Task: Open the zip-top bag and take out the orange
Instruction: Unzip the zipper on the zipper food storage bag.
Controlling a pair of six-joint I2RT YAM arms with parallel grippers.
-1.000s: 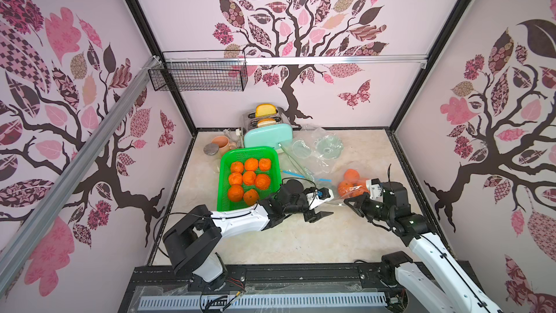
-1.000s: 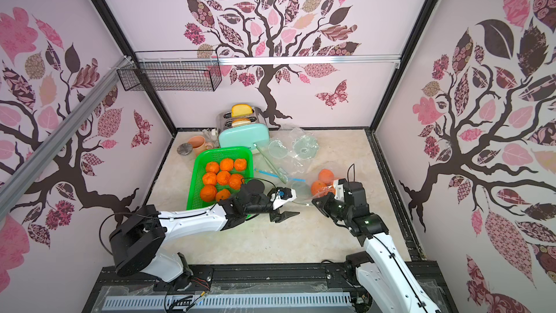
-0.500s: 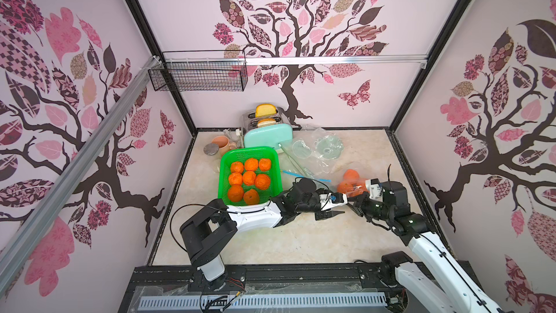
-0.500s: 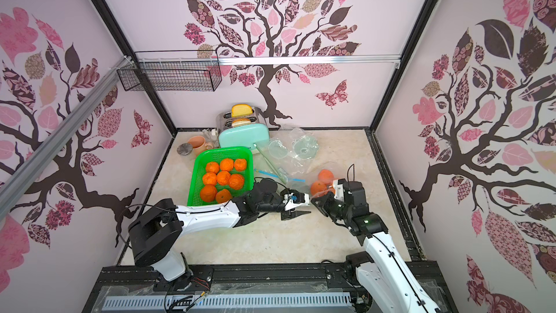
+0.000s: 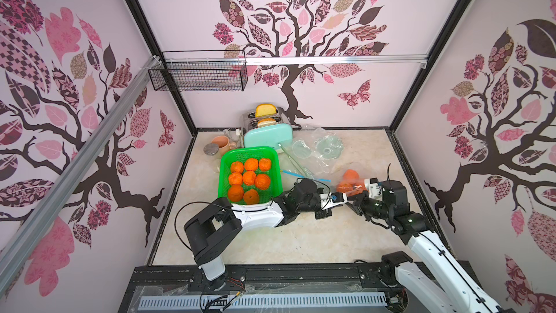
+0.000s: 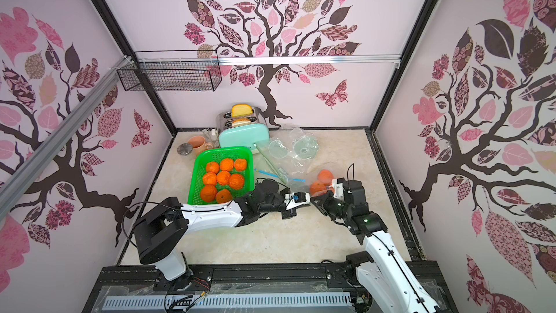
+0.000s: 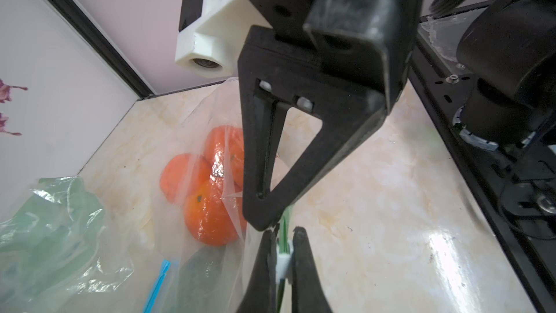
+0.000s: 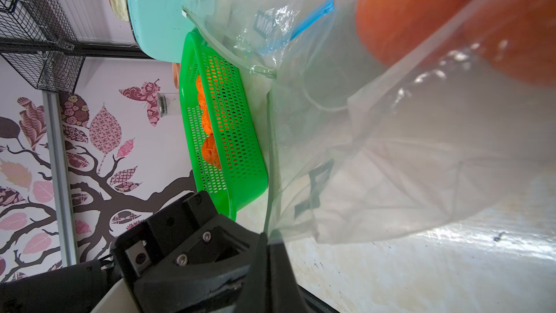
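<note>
Both top views: the zip-top bag holding oranges lies toward the worktop's right edge. The left gripper and right gripper meet at its mouth.

Left wrist view: the left gripper is clamped on the bag's white slider.

Right wrist view: the right gripper is pinched shut on the bag's zip edge.
</note>
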